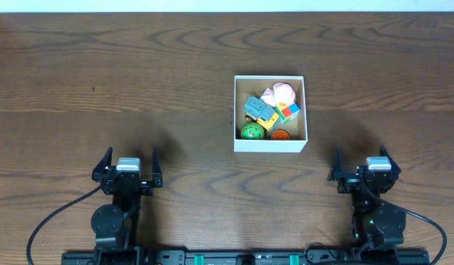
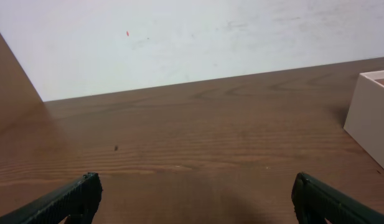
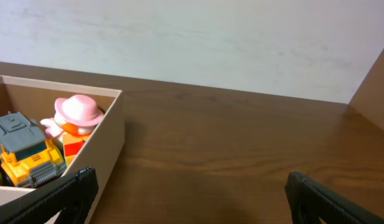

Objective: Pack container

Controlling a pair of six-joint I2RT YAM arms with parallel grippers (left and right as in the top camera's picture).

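Observation:
The container (image 1: 270,146), a square shallow box with white walls and a brown inside, stands on the table at centre right. Inside lie several small toys: a pink-hatted figure (image 1: 282,92), a grey and yellow truck (image 1: 259,110), a green ball (image 1: 251,132) and a coloured cube (image 1: 288,111). My left gripper (image 1: 128,162) rests near the front left, open and empty. My right gripper (image 1: 363,163) rests near the front right, open and empty. The left wrist view shows the container's wall (image 2: 369,117) at the right edge. In the right wrist view the container (image 3: 104,134) sits at left with the truck (image 3: 27,155) and pink-hatted figure (image 3: 76,112).
The dark wooden table (image 1: 138,81) stretches around the container. A pale wall (image 2: 192,37) stands behind the table's far edge. Black cables (image 1: 54,217) trail from both arm bases at the front.

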